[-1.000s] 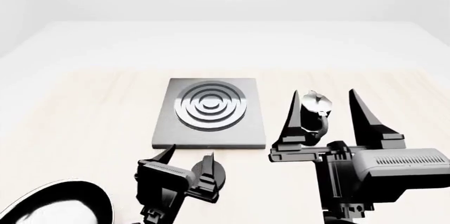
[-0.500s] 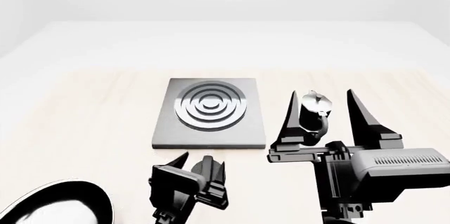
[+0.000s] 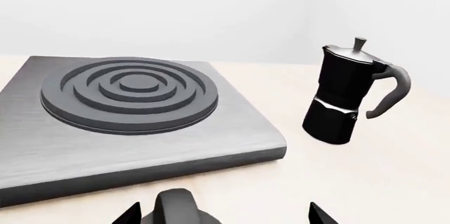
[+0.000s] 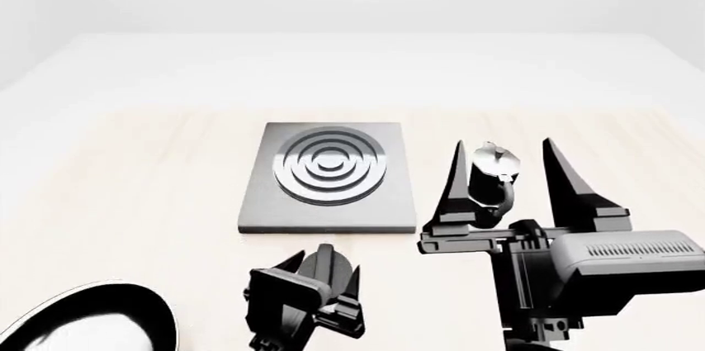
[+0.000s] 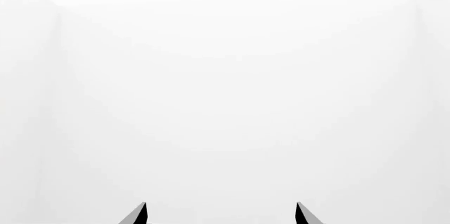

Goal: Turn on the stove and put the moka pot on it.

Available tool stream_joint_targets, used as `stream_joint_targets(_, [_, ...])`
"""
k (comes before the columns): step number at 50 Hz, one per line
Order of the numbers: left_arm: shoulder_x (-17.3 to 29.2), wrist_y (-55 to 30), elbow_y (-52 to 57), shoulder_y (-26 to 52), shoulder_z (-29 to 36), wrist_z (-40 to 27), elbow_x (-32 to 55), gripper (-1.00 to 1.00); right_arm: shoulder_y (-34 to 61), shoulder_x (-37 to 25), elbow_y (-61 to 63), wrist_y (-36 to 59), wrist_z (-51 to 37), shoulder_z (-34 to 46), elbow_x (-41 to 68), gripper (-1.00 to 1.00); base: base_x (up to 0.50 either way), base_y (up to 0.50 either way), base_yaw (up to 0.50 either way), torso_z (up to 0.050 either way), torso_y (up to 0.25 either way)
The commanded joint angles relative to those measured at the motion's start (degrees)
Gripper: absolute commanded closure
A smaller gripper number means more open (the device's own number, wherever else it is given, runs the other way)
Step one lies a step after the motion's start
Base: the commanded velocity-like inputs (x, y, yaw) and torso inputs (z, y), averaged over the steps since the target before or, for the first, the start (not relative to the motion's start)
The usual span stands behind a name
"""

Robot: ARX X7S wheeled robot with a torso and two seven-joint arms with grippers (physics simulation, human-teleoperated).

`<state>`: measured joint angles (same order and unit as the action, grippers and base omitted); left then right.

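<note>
The stove is a flat grey plate with a ring burner, lying mid-table; it also shows in the left wrist view. Its black knob sits on the table just in front of it. My left gripper is open, low over the knob, which stands between the spread fingertips, nearer one of them. The moka pot stands upright right of the stove, also in the left wrist view. My right gripper is open; its fingers frame the pot in the head view, but its wrist view shows only white wall.
A black frying pan lies at the near left corner of the head view. The light wooden table runs back to a white wall.
My left gripper has moved right and turned, coming over the knob in front of the stove. The right gripper and the moka pot have barely moved.
</note>
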<state>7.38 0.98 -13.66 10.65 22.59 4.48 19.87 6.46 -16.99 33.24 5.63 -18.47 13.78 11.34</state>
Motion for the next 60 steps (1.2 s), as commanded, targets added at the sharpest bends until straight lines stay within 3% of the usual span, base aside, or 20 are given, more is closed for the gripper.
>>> stream_joint_targets(1, [0.1, -1.3, 0.2, -0.3, 0.1, -1.7, 0.8, -1.0, -0.2, -0.1, -0.4, -0.6, -0.2, 0.3, 0.1, -1.0, 0.0, 0.0, 0.0, 0.0, 0.0])
stream_joint_targets(60, [0.9, -6.7, 0.6, 0.7, 3.1, -4.3, 3.7, -1.0, -0.7, -1.1, -1.0, -2.2, -1.1, 1.4, 0.5, -1.0, 0.0, 0.0, 0.0, 0.0, 0.0])
